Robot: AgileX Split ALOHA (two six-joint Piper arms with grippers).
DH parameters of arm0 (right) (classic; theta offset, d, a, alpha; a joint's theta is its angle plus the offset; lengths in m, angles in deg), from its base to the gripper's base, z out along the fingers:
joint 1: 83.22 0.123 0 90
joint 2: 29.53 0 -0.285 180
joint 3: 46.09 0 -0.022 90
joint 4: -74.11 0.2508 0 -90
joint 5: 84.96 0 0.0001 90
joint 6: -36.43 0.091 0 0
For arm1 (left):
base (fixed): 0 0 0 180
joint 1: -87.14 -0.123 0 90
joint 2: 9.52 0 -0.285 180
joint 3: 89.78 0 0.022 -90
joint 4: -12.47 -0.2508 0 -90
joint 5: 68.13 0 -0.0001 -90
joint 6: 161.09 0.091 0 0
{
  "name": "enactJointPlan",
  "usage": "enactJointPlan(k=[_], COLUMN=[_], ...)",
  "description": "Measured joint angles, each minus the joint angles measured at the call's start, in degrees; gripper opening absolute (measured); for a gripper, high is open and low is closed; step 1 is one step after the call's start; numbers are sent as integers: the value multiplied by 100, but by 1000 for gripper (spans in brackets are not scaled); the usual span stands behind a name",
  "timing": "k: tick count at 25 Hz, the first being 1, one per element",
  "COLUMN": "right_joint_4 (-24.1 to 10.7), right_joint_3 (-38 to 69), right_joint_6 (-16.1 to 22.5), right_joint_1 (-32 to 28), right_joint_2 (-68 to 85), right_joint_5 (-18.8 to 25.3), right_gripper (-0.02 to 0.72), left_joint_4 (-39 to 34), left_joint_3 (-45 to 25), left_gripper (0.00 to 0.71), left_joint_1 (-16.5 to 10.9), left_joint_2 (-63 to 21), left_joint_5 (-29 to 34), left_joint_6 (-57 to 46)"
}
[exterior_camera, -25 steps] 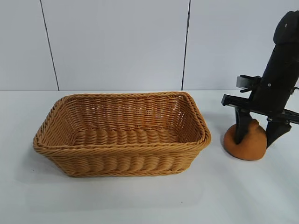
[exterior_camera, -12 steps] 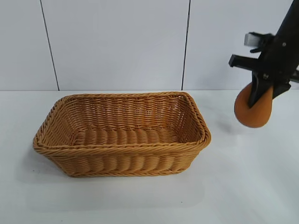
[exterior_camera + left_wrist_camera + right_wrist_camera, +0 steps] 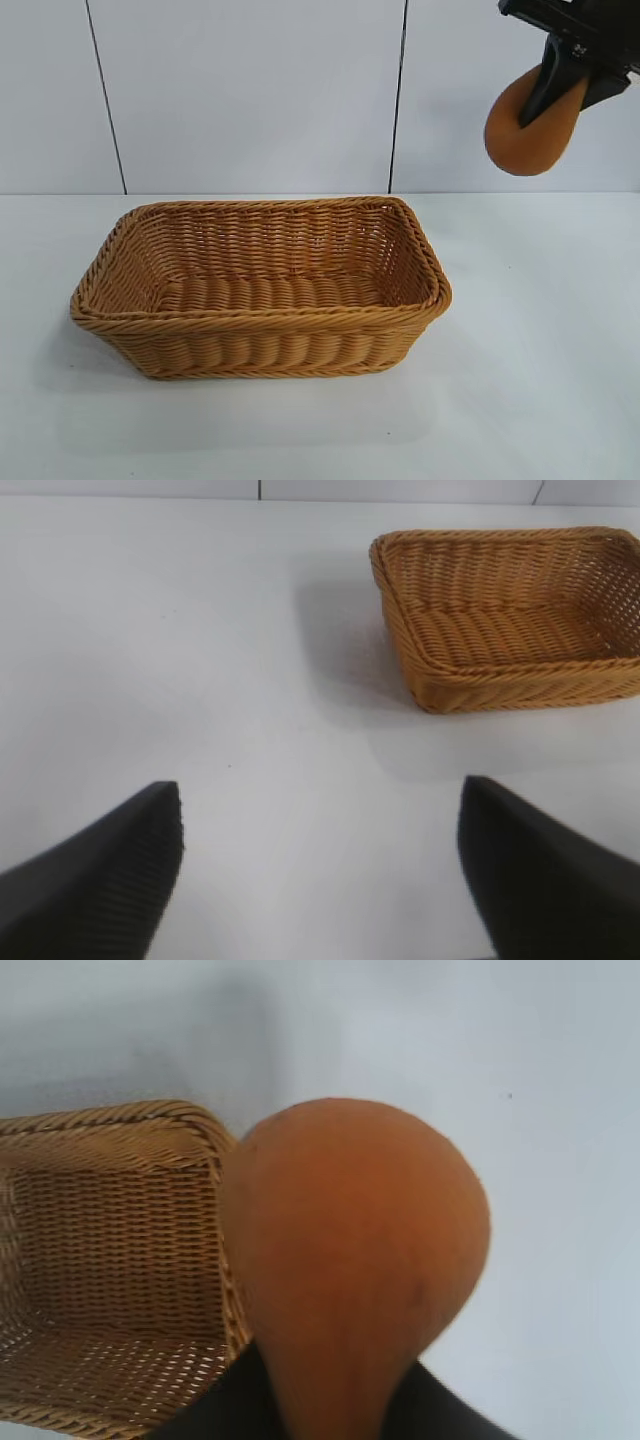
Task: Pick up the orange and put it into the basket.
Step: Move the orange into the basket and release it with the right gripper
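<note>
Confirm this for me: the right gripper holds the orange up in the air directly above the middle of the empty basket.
Not quite. The right gripper does hold the orange in the air, and the basket is empty, but the exterior view shows the orange off to the basket's right, beyond its rim, not above its middle.

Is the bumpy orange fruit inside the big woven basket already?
No, the rough orange-brown fruit hangs in the right gripper, high above the white table and off to the side of the empty tan wicker basket.
</note>
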Motion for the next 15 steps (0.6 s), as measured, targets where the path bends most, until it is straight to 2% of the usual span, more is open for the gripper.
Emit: enactJointPlan(k=[3, 10, 15], right_joint_4=[37, 112, 117], right_joint_3=[5, 5, 5], right_joint_6=[-7, 1, 234], right_joint_1=[555, 1968, 2445], right_joint_2=[0, 0, -141], right_joint_5=[-214, -1069, -1630], right_gripper=[44, 44, 44], left_joint_4=[0, 0, 0], left_joint_3=[0, 0, 0], left_gripper=[545, 545, 545], left_joint_1=[0, 0, 0], left_joint_2=[0, 0, 0], left_joint_5=[0, 0, 0], left_joint_6=[0, 0, 0])
